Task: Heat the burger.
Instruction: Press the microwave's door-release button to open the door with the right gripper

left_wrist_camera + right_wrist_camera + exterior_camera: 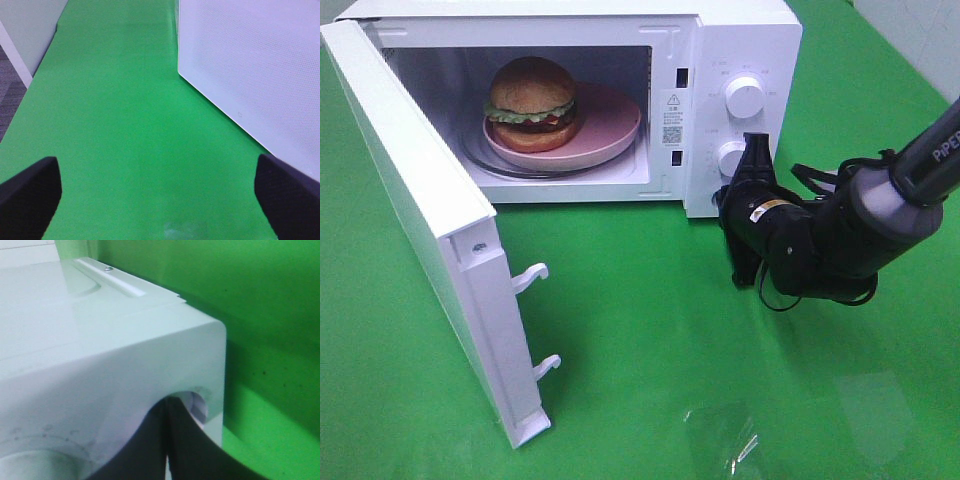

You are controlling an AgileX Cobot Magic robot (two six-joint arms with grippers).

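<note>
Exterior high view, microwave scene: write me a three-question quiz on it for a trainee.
1. True or false: the boxy white microwave has its door shut.
2. Multiple choice: the round burger with a glossy golden-brown bun sits on
A. the microwave's roof
B. a pink round plate inside the microwave
C. the door
3. Short answer: the right gripper, jaws together, is at which round white knob, upper or lower?

Key: 1 false, the door stands wide open. 2 B. 3 the lower knob.
</note>
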